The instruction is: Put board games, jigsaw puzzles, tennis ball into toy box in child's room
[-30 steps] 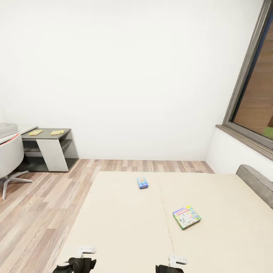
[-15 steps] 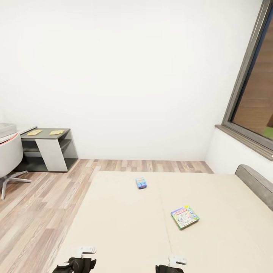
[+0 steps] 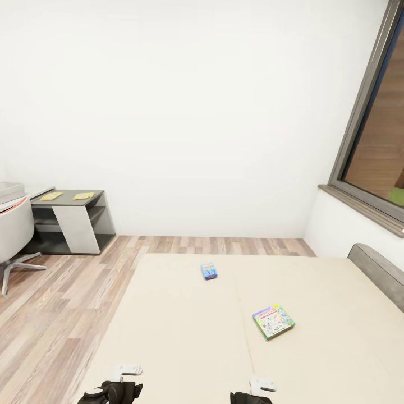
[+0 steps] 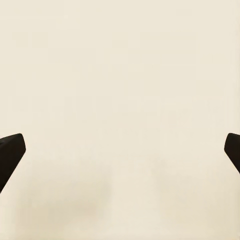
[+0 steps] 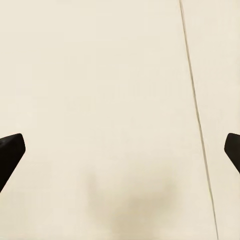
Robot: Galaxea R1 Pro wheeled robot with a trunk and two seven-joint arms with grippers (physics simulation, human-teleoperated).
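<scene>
Head view: white board game (image 3: 274,321) lies on the bed (image 3: 185,336) ahead of and slightly outboard of the right gripper (image 5: 120,150), nearer it than the left gripper (image 4: 120,150), long axis skewed; both grippers spread wide, empty.

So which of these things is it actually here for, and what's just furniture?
For the job:
- small teal-blue board game on the bed
- white board game on the bed
- two jigsaw puzzles on the table

Just there:
- chair
- window
</scene>
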